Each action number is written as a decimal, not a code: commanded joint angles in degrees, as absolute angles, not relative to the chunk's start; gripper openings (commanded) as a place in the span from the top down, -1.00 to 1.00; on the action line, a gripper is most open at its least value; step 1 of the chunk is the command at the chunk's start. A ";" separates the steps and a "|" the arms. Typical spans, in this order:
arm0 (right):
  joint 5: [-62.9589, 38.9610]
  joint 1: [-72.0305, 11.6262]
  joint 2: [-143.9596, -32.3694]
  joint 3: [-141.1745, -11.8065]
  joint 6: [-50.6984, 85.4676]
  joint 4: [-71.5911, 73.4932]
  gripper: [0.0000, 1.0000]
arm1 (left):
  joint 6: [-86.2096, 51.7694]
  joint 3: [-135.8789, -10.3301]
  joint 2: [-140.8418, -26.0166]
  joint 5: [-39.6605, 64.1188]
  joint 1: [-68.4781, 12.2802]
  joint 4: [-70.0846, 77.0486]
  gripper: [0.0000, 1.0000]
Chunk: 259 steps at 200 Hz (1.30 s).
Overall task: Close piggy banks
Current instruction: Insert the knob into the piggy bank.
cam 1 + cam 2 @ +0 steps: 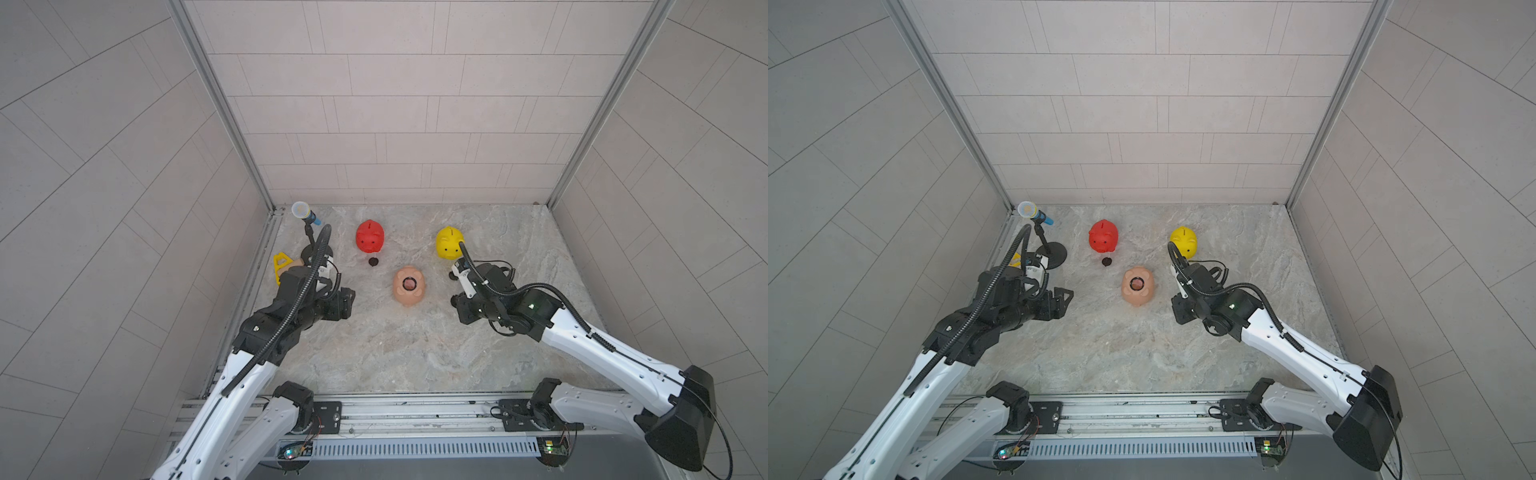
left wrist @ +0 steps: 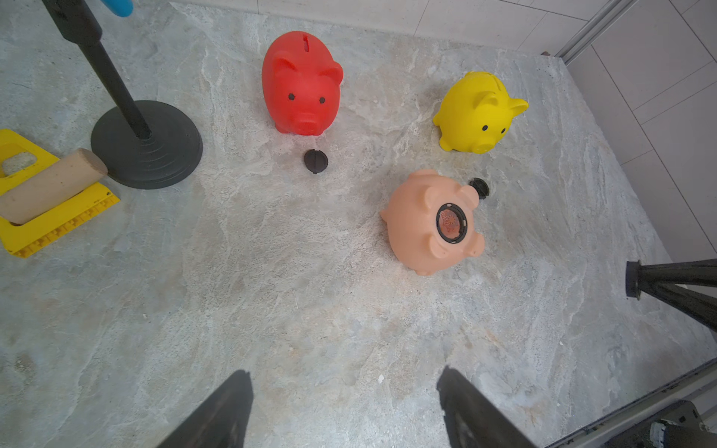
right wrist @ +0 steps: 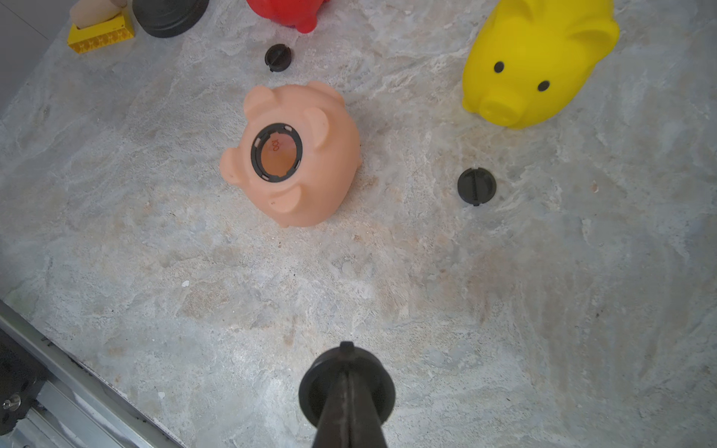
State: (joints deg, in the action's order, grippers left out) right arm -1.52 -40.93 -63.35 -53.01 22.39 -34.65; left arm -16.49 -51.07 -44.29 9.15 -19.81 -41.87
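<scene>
Right wrist: we see right gripper (image 3: 346, 382) clamped on a cap (image 3: 313, 390), pink pig (image 3: 329, 170) apart from it.
Left gripper (image 2: 344, 374): spread, empty.

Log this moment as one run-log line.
left gripper open, empty | right gripper shut on black plug | peach pig belly-up, hole open | red pig, yellow pig upright | two loose plugs on table

White arms (image 1: 615, 361) with black joints and ribbed black cables (image 1: 289, 309).
</scene>
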 commanded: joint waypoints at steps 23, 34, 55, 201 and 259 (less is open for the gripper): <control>-2.22 -40.78 -63.22 -52.63 21.12 -34.37 1.00 | -16.47 -51.31 -43.90 10.13 -19.24 -41.42 -0.64; -2.00 -40.78 -63.35 -52.95 21.09 -34.37 1.00 | -17.93 -51.15 -43.83 10.99 -19.28 -40.50 -0.64; -1.85 -40.78 -63.35 -53.35 20.84 -34.55 1.00 | -21.36 -51.36 -44.12 12.46 -19.25 -38.15 -0.64; -10.33 -40.78 -79.98 -67.20 12.90 -34.75 1.00 | -26.29 -56.89 -63.38 17.25 -17.93 -15.37 -0.64; -10.28 -40.52 -88.28 -74.33 10.09 -36.07 1.00 | -25.28 -54.25 -65.61 22.77 -15.23 -8.42 -0.64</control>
